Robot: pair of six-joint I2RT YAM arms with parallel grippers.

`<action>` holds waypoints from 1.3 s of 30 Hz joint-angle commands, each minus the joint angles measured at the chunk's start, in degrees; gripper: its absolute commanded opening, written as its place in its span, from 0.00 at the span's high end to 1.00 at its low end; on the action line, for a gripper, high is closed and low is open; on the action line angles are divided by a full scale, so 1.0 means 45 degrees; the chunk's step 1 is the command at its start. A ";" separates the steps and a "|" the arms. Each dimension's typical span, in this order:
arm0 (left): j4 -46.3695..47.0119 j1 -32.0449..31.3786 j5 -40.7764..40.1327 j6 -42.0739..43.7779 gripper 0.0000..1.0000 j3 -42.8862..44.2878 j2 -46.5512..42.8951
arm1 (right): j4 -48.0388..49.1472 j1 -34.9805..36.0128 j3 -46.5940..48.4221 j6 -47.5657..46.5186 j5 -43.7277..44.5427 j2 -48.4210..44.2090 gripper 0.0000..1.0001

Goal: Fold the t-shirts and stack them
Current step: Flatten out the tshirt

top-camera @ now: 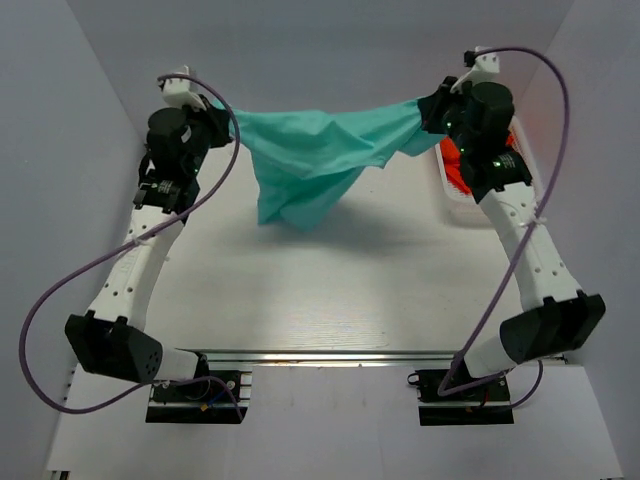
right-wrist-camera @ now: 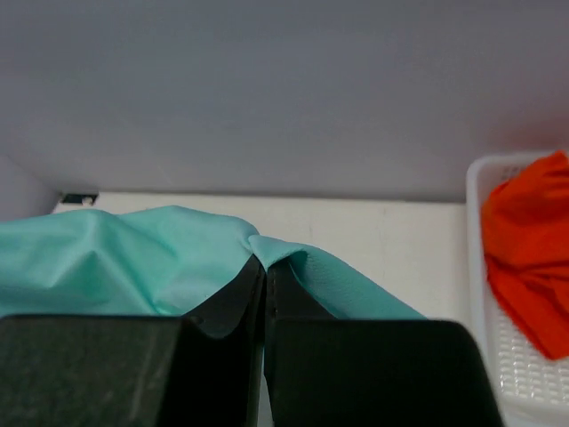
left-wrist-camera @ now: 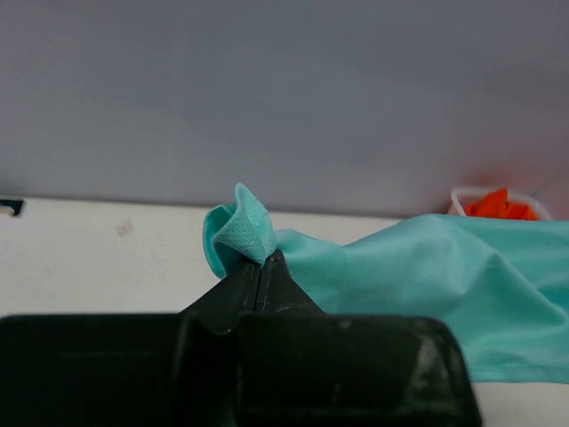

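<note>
Top external view has the teal soft-fabric short-sleeved t-shirt (top-camera: 310, 165) strung in the air between the two arms. Its upper edge sags from one pair of jaws across to the other, and the bulk hangs in a crumpled drape below and between them, above the white table (top-camera: 350, 290) (whether the lowest fold brushes the surface I cannot tell). From the left wrist, the left gripper (left-wrist-camera: 260, 271) has its jaws pressed fully together on a small bunched tuft of edge that pokes up just past the tips, the rest of the cloth running away to the right of them. From the right wrist, the right gripper (right-wrist-camera: 266, 267) is likewise closed to a thin slit, with teal fabric pinched in it and spilling to both sides of the tips. The bright orange-red t-shirt (right-wrist-camera: 529, 258) lies heaped in a white perforated plastic basket (right-wrist-camera: 520, 374), off to the right of the right jaws and apart from them. The teal shirt looks light and wholly limp, so it should sag wherever it is unsupported and keep no shape of its own. Such thin pinches may slip if the arms pull apart hard; hem corners or shoulder seams, where the cloth is doubled, seem the surer places to bite.
</note>
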 commanded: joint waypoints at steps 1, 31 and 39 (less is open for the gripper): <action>-0.0785 0.0091 -0.1066 0.0860 1.00 0.1083 -0.1054 | -0.0015 -0.0038 0.0581 -0.0461 0.0836 -0.0987 1.00; -0.3267 0.0208 -0.3429 0.2891 1.00 0.7663 0.1834 | -0.0233 0.0020 0.6868 -0.1637 -0.4202 0.2779 1.00; -0.3093 0.0208 -0.4172 0.3148 1.00 0.5742 -0.0565 | 0.0260 -0.0058 0.5330 -0.1792 -0.4185 0.1805 1.00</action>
